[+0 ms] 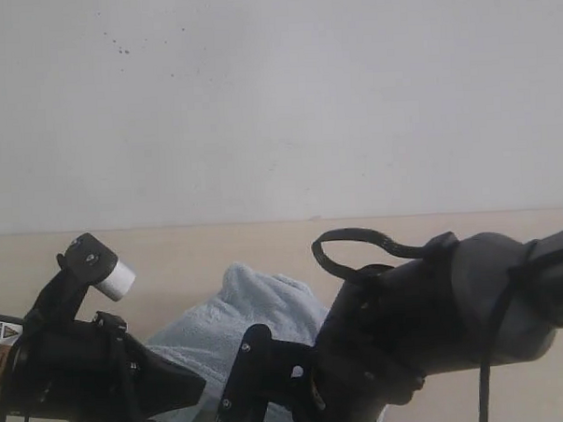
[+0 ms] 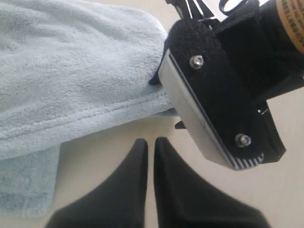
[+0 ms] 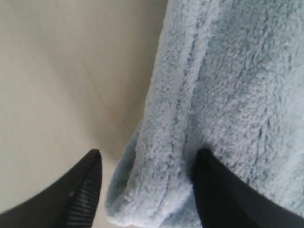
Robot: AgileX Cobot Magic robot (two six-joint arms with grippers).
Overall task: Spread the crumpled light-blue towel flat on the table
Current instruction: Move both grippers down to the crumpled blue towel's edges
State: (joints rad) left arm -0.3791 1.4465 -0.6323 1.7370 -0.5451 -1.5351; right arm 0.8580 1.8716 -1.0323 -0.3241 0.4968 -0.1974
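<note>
The crumpled light-blue towel (image 1: pixel 239 311) lies bunched on the beige table (image 1: pixel 218 246) between both arms. In the left wrist view the towel (image 2: pixel 71 71) shows a stitched hem, and my left gripper (image 2: pixel 150 144) hovers over bare table just short of that hem, shut with only a thin slit and nothing held. My right gripper (image 3: pixel 148 159) is open and straddles a rolled edge of the towel (image 3: pixel 228 85). One finger (image 3: pixel 216 194) rests against the fluff and the other (image 3: pixel 85 190) stands over the table beside it. The left wrist view shows the right gripper (image 2: pixel 213 95) at the towel's end. No care tag is visible.
A white wall (image 1: pixel 277 99) rises behind the table's far edge. Both arms' black bodies (image 1: pixel 435 307) crowd the near side and hide the towel's front part. Bare tabletop stretches to the left and right of the towel.
</note>
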